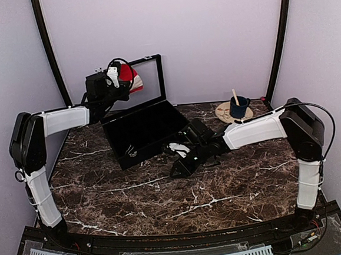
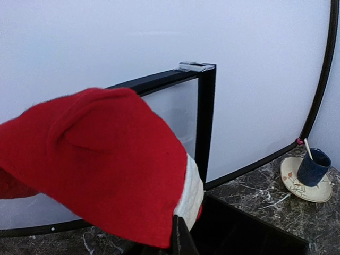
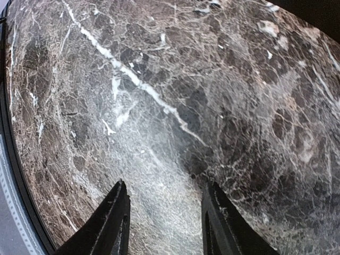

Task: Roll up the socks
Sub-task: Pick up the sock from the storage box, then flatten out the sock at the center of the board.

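My left gripper [image 1: 122, 78] is raised high at the back left, shut on the red socks [image 1: 130, 77] with a white band. In the left wrist view the socks [image 2: 101, 159] fill the left half, and both dark fingertips show side by side at the bottom centre, nearly closed, by the fabric's edge. My right gripper [image 1: 177, 169] is open and empty, low over the marble table just in front of the black case [image 1: 141, 130]. In the right wrist view its gap [image 3: 164, 204] frames only bare marble.
The open black case has its glass lid [image 2: 180, 111] standing upright at the back. A blue cup [image 1: 238, 106] with a stick rests on a round saucer [image 1: 225, 112] at the back right. Marble table [image 1: 182, 197] with a dark front rail.
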Available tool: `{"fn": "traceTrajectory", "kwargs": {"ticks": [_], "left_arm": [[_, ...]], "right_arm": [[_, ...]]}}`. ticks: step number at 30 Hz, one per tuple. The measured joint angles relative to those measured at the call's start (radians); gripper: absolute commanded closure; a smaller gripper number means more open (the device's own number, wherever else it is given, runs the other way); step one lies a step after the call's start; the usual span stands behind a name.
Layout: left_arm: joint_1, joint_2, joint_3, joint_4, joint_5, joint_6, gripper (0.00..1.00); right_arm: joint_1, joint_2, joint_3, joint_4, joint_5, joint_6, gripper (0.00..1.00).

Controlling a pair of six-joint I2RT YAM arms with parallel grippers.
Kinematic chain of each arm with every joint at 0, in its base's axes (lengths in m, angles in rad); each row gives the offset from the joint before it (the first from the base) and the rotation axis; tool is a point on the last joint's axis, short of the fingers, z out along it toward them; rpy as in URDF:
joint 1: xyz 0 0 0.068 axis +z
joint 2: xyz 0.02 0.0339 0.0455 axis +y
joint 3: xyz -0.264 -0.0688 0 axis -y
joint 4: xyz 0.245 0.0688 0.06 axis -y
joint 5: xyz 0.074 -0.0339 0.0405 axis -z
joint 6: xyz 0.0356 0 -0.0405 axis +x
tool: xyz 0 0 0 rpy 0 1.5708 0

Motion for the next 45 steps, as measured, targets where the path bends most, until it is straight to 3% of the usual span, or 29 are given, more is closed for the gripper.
{"fn": "traceTrajectory", "kwargs": {"ticks": [8,16,22,26,31,36,45], "left_arm": [[-0.086,-0.117,-0.002,-0.062,0.014,0.008,1.00],[-0.216,-0.273,-0.084,-0.175,0.082,-0.072,1.00],[-0.347,-0.347,-0.196,-0.269,0.253,-0.158,1.00],[-0.369,-0.348,-0.242,-0.334,0.416,-0.219,1.00],[-0.367,-0.309,-0.240,-0.365,0.679,-0.310,1.00],[-0.372,-0.150,-0.147,-0.371,0.898,-0.386,1.00],[-0.399,0.049,-0.029,-0.399,1.103,-0.463,1.00]], "right_arm": [[-0.006,-0.075,-0.056,0.003,0.142,0.065,0.57],[-0.073,-0.314,-0.182,-0.007,0.407,0.191,0.54],[-0.110,-0.496,-0.303,-0.026,0.575,0.293,0.54],[-0.115,-0.568,-0.371,-0.042,0.628,0.351,0.54],[-0.116,-0.609,-0.418,-0.078,0.673,0.425,0.54],[-0.116,-0.632,-0.441,-0.103,0.712,0.477,0.54],[-0.116,-0.738,-0.470,-0.152,0.754,0.521,0.52]]}}
